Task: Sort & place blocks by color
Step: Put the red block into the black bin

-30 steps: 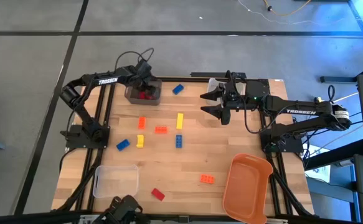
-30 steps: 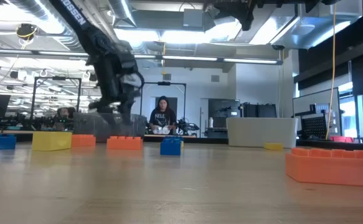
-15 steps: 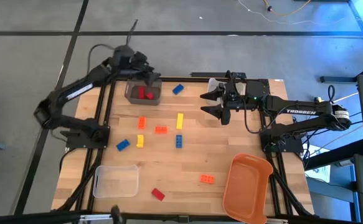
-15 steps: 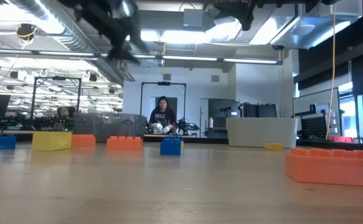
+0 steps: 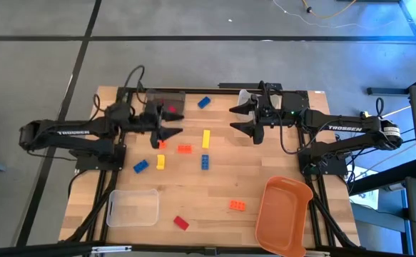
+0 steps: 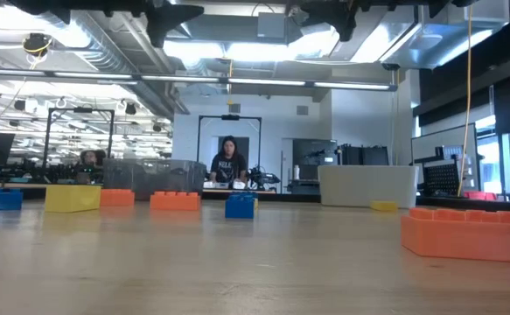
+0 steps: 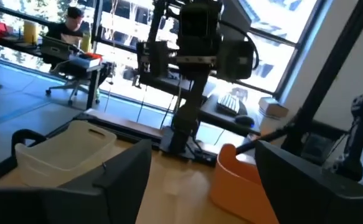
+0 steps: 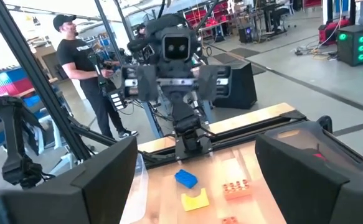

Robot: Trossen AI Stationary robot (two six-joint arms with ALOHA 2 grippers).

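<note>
High view: the left gripper (image 5: 170,123) hovers with spread, empty fingers beside the dark bin (image 5: 166,101) holding a red studded brick (image 5: 170,110). The right gripper (image 5: 241,118) waits, fingers spread, over the wooden table (image 5: 265,160).

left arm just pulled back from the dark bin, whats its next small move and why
Probably lower the open, empty left gripper onto the orange block almost beneath it: red blocks already lie in the dark bin, while the orange one is still loose on the table. The right gripper waits, open.
</note>
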